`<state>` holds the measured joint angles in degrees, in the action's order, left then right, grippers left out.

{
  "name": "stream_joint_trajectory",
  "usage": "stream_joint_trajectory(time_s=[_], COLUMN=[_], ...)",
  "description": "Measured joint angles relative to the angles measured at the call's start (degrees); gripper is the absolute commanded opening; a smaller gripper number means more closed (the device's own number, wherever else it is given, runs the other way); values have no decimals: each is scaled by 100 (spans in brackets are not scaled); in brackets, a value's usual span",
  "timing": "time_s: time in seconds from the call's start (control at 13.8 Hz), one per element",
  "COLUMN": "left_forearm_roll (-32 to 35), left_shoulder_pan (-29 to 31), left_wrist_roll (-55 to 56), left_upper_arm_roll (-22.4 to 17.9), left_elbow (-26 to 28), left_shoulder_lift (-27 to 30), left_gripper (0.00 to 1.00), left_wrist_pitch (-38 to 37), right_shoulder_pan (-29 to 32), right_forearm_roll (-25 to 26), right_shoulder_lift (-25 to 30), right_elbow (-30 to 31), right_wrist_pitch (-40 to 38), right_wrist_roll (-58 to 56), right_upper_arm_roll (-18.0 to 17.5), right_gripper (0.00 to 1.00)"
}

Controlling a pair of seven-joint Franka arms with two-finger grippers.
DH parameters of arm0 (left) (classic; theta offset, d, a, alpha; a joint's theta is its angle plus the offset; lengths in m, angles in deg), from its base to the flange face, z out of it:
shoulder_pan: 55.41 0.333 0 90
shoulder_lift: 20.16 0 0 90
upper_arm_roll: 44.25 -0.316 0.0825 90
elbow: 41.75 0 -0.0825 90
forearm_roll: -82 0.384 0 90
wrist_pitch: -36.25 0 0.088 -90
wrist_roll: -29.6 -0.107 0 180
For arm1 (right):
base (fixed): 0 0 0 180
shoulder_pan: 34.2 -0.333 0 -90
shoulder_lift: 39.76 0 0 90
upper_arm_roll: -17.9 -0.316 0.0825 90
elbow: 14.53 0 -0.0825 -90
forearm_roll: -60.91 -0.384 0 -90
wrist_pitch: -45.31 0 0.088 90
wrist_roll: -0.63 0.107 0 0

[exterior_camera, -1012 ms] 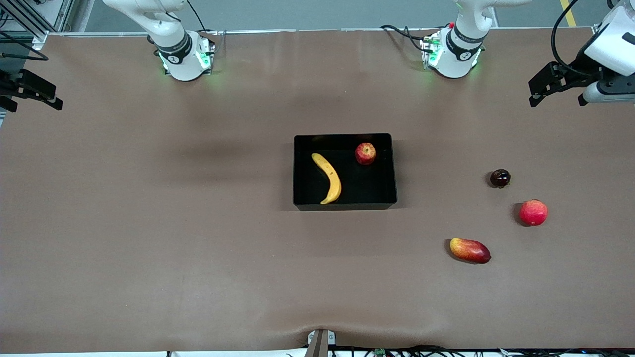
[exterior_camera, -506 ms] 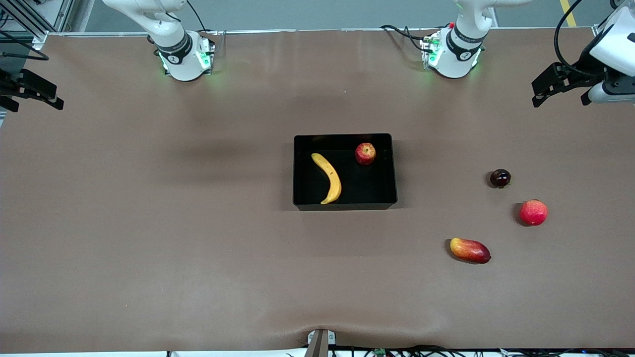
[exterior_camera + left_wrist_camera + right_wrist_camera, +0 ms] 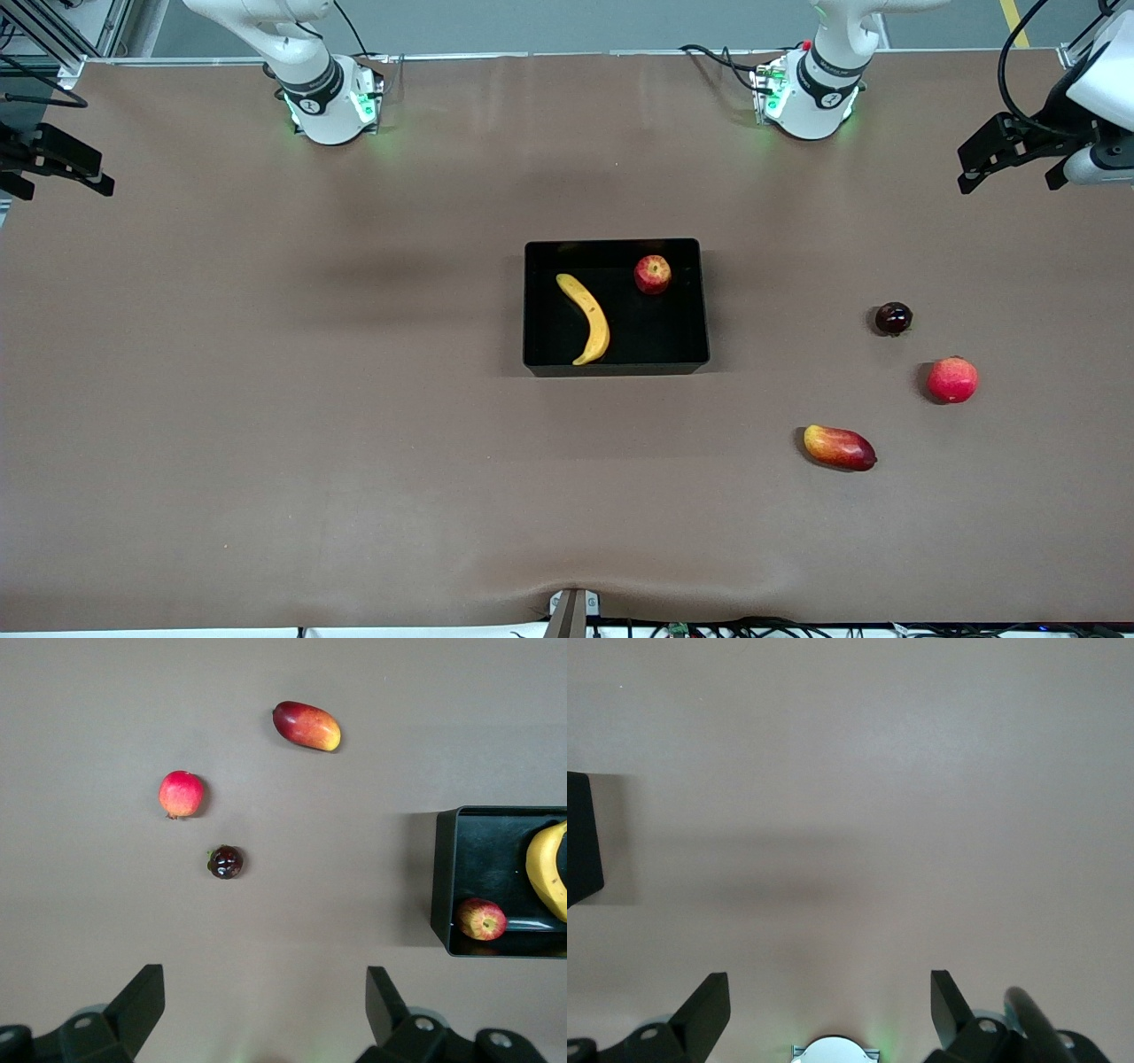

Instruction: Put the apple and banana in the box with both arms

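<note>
We see the apple (image 3: 652, 274) and banana (image 3: 586, 317) in the box (image 3: 682, 365); our left gripper (image 3: 266, 1014) and right gripper (image 3: 830, 1010) hang released above bare worktop (image 3: 354, 443), leaving nothing but parking.

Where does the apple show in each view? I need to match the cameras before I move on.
Front view: the apple lies in the box, in the corner toward the bases and the left arm's end, apart from the banana.
Left wrist view: the apple is in the box's corner, beside the banana.
Right wrist view: not in it; only a corner of the box shows.
Shared landmark: the box.
</note>
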<state>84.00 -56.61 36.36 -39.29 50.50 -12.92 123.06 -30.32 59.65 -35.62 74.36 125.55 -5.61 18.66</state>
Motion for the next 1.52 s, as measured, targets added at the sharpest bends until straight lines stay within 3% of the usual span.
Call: stream_joint_trajectory(time_s=[1.52], left_forearm_roll=[0], left_shoulder_pan=[28], left_wrist_roll=[0], left_upper_arm_roll=[-3], left_elbow=[-34], left_shoulder_lift=[-54], left_gripper=[100], left_wrist_pitch=[1], right_shoulder_pan=[-81], right_forearm_roll=[-28], right_shoulder_lift=[0], right_elbow=[-1], right_wrist_pitch=[-4], right_wrist_roll=[0], right_upper_arm_roll=[-41], right_gripper=[100])
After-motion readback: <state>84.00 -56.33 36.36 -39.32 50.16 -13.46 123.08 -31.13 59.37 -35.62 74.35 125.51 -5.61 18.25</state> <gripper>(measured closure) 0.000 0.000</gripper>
